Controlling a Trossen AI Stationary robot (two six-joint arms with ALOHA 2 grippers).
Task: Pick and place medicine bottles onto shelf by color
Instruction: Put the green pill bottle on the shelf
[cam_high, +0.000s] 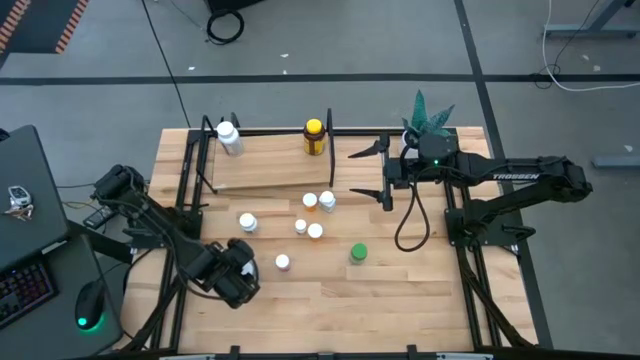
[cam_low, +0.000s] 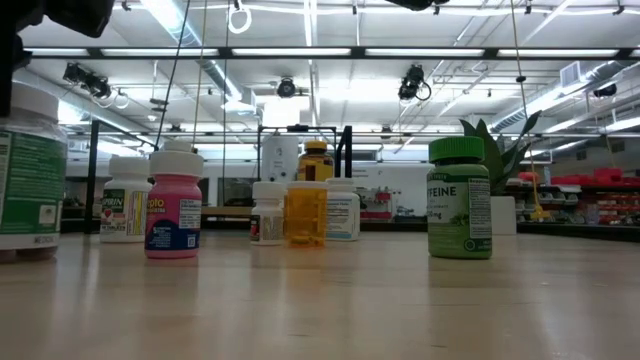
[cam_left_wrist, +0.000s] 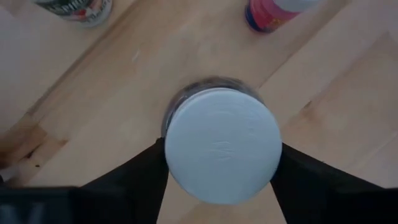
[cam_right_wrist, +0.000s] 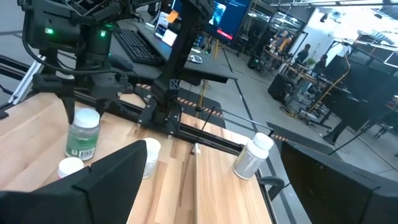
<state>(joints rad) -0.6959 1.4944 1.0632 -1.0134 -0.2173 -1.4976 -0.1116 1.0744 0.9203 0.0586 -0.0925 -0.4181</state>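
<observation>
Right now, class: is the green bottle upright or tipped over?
Upright. The green bottle stands on its base with its cap on top in the low view; the high view shows its round cap from above.

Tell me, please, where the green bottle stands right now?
In the high view the green bottle stands on the table's front right part, off the shelf, right of the small white bottles; the low view shows it upright.

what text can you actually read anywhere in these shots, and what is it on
"TROSSEN" on the right arm, high view.
"FEINE", cut off at its start, on the green bottle, low view.
"PIRIN", cut off at its start, on the white bottle, low view.
"pto", only partly legible, on the pink bottle, low view.
Small print on the other bottle labels and on the screens behind is too blurred to read.
</observation>
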